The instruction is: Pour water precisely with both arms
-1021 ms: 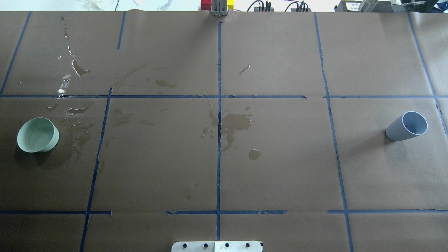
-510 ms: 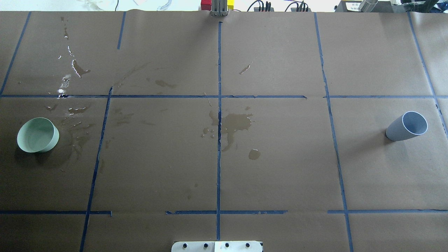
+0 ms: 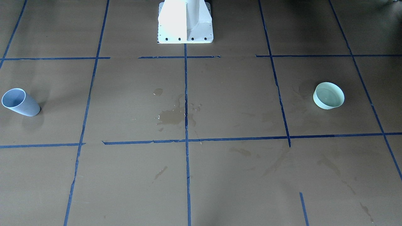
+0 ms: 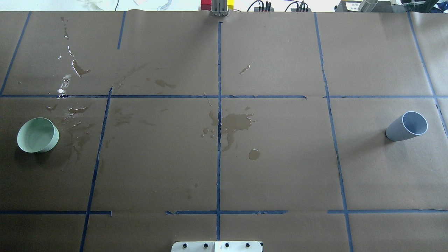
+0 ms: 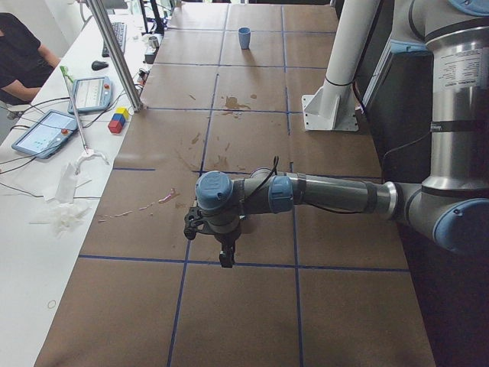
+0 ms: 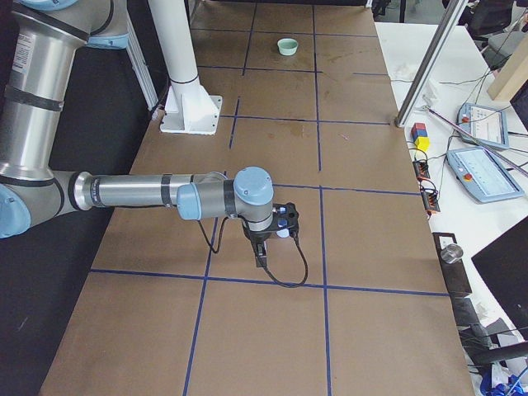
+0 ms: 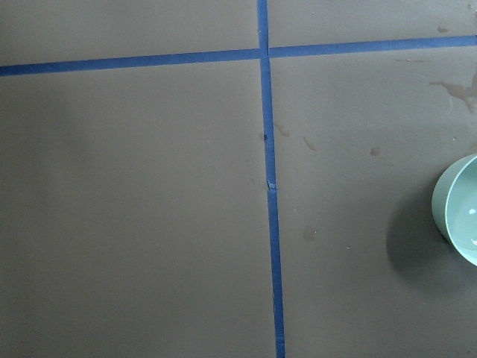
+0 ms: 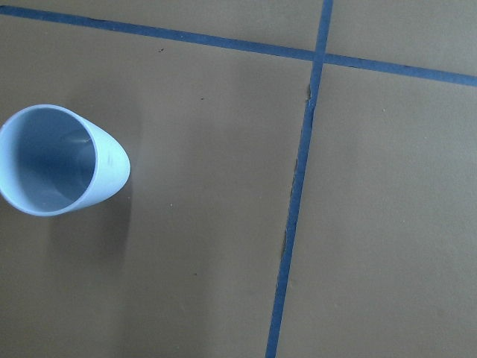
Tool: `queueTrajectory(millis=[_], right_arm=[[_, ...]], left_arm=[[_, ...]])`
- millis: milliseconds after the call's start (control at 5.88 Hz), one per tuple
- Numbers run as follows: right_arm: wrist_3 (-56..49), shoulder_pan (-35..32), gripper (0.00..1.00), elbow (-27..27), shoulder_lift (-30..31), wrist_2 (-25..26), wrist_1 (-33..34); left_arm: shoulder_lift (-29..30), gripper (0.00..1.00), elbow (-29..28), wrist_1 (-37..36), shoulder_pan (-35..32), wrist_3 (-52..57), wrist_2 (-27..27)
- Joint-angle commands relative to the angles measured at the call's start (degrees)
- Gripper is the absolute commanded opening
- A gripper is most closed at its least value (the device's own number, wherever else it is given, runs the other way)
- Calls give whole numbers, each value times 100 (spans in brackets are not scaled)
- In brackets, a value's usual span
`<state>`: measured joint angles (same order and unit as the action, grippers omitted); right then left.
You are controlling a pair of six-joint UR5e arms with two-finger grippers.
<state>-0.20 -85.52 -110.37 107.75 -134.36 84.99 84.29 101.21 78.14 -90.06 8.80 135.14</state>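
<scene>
A pale green bowl [image 4: 37,134] stands on the brown paper at the robot's left; it also shows in the front view [image 3: 328,95] and at the right edge of the left wrist view [image 7: 458,212]. A blue-grey cup [image 4: 407,126] stands upright at the robot's right, seen from above in the right wrist view [image 8: 59,158]. Spilled water [image 4: 234,124] lies in patches at the table's middle and near the bowl. My left gripper [image 5: 221,256] and right gripper [image 6: 262,252] show only in the side views, pointing down; both are open.
The white pedestal [image 3: 185,22] stands at the robot's side of the table. Blue tape lines [image 4: 219,105] grid the paper. An aluminium post [image 5: 114,53], coloured blocks [image 5: 117,121] and tablets [image 6: 478,124] sit along the far edge, where an operator [image 5: 23,57] sits.
</scene>
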Motion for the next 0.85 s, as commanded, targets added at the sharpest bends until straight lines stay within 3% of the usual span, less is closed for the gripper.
queueTrajectory(millis=[0, 681], right_arm=[[-15, 0, 100, 24, 18, -28, 0], [-24, 9, 100, 77, 210, -36, -52]], left_arm=[[-9, 100, 91, -9, 58, 17, -5], [-114, 100, 399, 96, 331, 8, 4]])
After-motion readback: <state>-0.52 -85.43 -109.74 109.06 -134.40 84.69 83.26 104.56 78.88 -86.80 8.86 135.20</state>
